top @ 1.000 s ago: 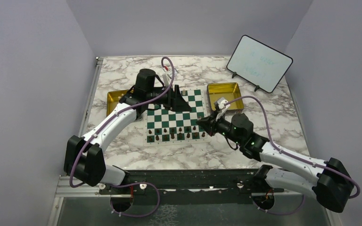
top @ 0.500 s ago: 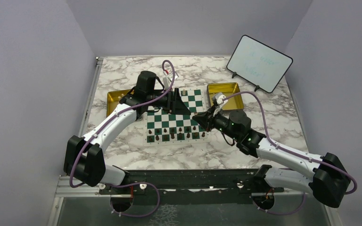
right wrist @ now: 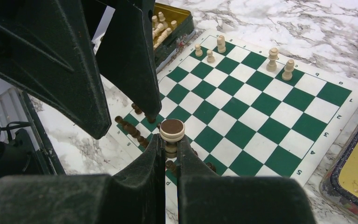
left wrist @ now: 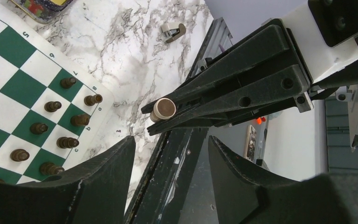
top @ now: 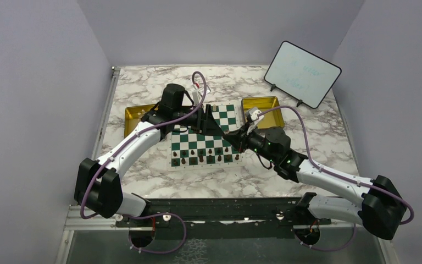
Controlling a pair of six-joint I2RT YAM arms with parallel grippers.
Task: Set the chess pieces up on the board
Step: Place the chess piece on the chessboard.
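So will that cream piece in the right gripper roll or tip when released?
Likely rigid and light: the cream piece looks like turned wood. Its round body would probably roll if laid sideways. On its flat dark base it should stand, but may tip if nudged.

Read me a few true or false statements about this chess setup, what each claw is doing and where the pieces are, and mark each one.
1. The right claw grips a cream piece. True.
2. The other claw holds a dark piece. False: the left claw is open and holds nothing.
3. Dark pieces stand in the board's near rows. True.
4. No light pieces stand on the board. False: several cream pieces stand along its far side.
5. A sign stands at the far left. False: the whiteboard stands at the table's far right.
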